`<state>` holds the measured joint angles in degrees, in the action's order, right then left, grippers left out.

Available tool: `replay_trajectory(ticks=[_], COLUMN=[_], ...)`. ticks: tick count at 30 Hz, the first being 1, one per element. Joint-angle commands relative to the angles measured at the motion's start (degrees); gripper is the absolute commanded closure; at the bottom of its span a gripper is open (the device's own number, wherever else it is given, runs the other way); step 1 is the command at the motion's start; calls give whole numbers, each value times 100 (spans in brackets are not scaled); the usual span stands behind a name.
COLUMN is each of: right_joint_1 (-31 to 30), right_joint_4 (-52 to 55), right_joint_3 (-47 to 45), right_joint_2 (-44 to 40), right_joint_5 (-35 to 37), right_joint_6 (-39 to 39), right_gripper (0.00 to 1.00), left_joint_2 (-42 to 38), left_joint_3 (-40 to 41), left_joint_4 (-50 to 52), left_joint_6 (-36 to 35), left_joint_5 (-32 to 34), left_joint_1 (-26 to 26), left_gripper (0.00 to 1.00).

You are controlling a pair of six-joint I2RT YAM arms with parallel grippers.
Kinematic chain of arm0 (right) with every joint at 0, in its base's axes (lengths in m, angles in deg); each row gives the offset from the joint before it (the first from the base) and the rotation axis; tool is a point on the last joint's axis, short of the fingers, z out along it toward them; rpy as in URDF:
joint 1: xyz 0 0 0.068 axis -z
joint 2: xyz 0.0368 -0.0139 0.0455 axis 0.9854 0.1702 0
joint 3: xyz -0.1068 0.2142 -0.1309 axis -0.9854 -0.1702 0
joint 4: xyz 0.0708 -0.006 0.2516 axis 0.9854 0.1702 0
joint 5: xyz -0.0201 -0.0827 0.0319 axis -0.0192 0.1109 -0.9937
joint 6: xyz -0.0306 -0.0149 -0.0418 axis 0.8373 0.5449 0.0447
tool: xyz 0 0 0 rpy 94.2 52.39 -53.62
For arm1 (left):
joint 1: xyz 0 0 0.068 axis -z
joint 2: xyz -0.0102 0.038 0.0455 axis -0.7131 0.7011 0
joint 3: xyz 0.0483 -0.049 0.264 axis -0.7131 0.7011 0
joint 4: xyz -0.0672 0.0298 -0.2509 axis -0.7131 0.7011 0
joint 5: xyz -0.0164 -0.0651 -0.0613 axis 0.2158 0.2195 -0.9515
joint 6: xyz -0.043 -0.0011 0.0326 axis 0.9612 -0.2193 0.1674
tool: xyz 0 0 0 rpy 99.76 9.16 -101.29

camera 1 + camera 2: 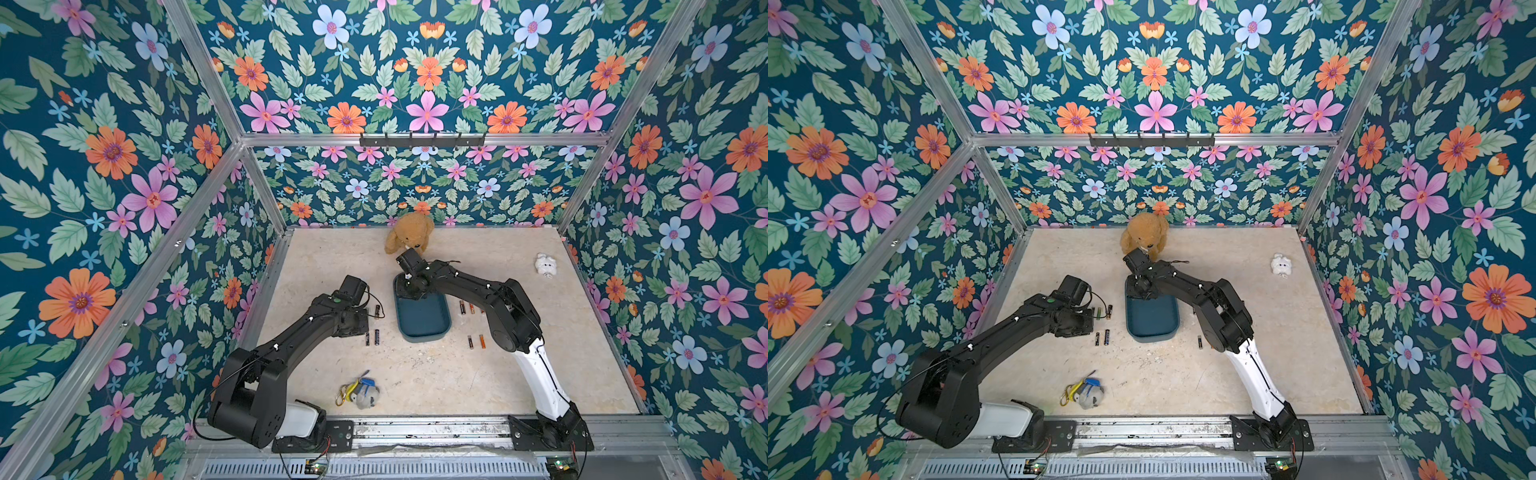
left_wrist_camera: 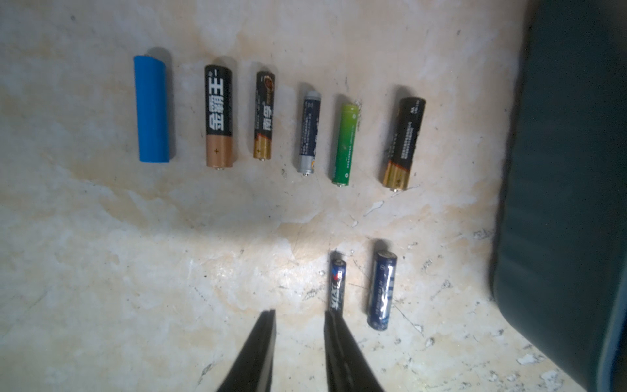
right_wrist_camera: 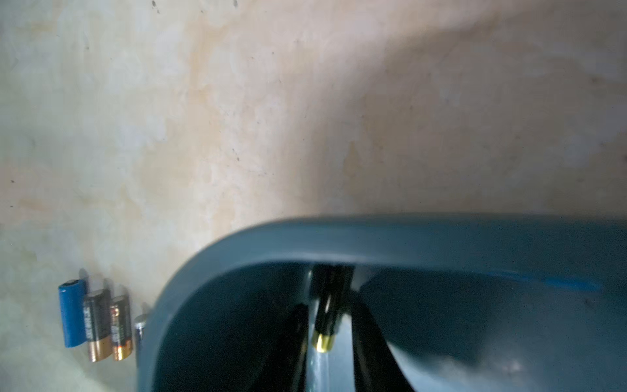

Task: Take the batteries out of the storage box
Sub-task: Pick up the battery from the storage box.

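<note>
The storage box (image 1: 424,322) (image 1: 1152,322) is a dark teal tray at mid-table. My right gripper (image 3: 327,314) reaches into its far end (image 1: 409,286) and is open around a black battery (image 3: 326,305) with a gold tip, close to the box's rim (image 3: 407,237). My left gripper (image 2: 300,314) hovers open over bare table left of the box (image 2: 570,169), nothing between its fingers. One fingertip (image 2: 331,317) is at the end of a thin black battery (image 2: 337,285), beside a blue one (image 2: 382,290). Several batteries lie in a row beyond, from blue (image 2: 151,108) to black (image 2: 403,142).
More batteries lie right of the box (image 1: 470,341) (image 1: 461,307) and left of it (image 1: 376,336). A brown teddy bear (image 1: 409,237) sits just behind the box, near my right wrist. A small white toy (image 1: 545,264) is at back right; a keychain bundle (image 1: 359,392) lies near the front.
</note>
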<state>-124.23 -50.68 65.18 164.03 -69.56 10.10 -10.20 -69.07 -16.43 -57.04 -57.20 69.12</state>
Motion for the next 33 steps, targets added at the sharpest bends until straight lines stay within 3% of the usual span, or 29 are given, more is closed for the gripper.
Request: replay_trajectory(ticks=[1,15,33], right_joint_1=[-18,-106,-106], right_joint_4=[183,1458,1607], right_joint_3=[63,993,511], right_joint_2=[69,702,459], right_joint_5=[133,962,1177], right_joint_6=[93,391,467], right_gripper=[72,72,77], left_joint_2=[-38,-103,-197], left_joint_3=[-1,13,61], left_joint_4=[47,108,126], left_joint_6=[-25,-21,2], left_joint_5=[11,32,23], left_joint_1=[-17,-35,-38], left_gripper=[69,69,69])
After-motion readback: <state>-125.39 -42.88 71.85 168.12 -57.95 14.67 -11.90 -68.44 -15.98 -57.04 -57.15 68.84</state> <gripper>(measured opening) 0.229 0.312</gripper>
